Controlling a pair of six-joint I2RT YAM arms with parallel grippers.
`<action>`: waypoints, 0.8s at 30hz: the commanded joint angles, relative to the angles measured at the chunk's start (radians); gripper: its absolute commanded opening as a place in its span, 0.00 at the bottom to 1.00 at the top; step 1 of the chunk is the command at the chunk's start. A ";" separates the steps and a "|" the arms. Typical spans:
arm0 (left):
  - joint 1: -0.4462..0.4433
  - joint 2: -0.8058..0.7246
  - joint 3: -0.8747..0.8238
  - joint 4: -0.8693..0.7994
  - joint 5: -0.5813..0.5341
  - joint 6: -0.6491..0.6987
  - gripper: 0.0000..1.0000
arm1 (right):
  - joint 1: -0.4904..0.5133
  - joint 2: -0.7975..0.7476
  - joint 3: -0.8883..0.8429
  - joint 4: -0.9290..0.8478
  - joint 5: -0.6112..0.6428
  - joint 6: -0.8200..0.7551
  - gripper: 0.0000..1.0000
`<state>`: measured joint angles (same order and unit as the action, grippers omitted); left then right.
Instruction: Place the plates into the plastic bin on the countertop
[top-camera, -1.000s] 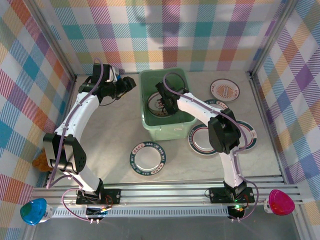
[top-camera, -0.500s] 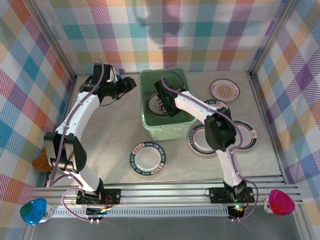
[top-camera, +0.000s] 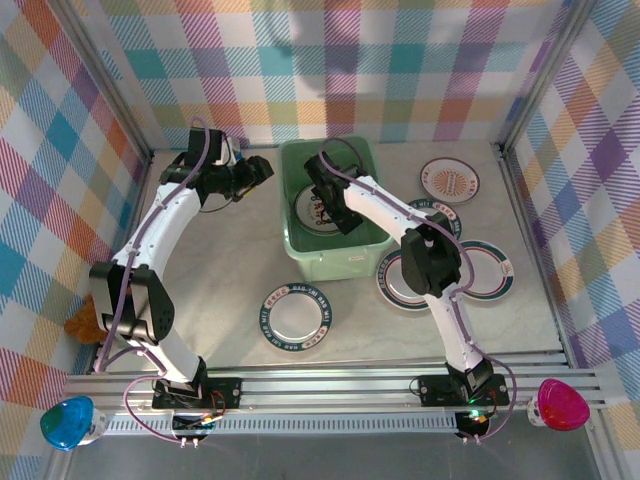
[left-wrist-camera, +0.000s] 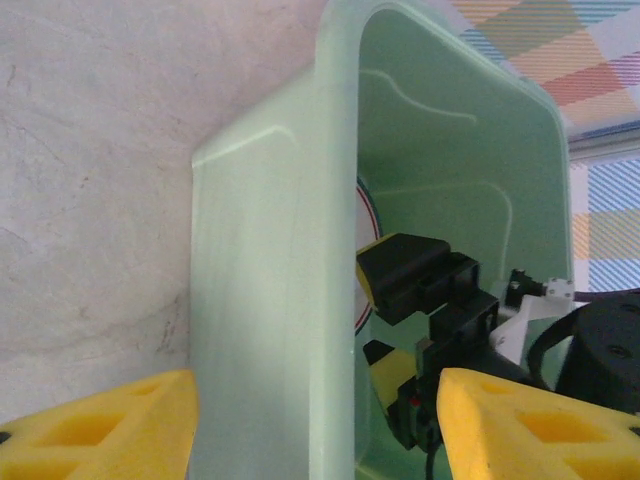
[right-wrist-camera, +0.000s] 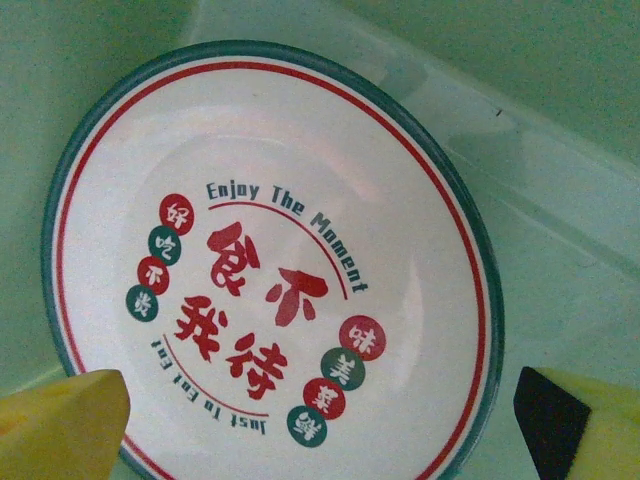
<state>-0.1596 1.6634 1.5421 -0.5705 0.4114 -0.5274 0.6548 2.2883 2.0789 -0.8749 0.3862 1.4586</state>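
Plastic bin (top-camera: 340, 262) at the middle of the table's (top-camera: 230, 260) far edge, holding a printed plate (right-wrist-camera: 270, 270). Right pincer (right-wrist-camera: 320, 425) is inside the bin, spread wide above that plate and gripping nothing. Left pincer (left-wrist-camera: 320, 425), only part open, faces the bin's left wall. A teal-rimmed plate (top-camera: 296, 317) lies toward the near edge, and the remaining plates (top-camera: 449, 180) toward the right edge.

blue dome (top-camera: 66, 421), pink dome (top-camera: 560, 404), plaid walls (top-camera: 400, 70)
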 joint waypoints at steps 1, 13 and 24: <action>0.009 0.010 0.035 -0.022 0.026 0.028 0.64 | -0.003 0.022 0.071 -0.090 0.023 -0.061 0.99; 0.045 -0.024 0.015 -0.085 0.014 0.054 0.64 | -0.001 -0.026 0.132 -0.102 0.063 -0.195 0.99; 0.073 -0.202 -0.263 -0.175 0.035 0.086 0.62 | 0.008 -0.308 -0.136 0.185 -0.045 -0.416 0.99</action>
<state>-0.0826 1.5131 1.3434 -0.6933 0.4137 -0.4599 0.6548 2.0624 1.9984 -0.7853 0.3878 1.1271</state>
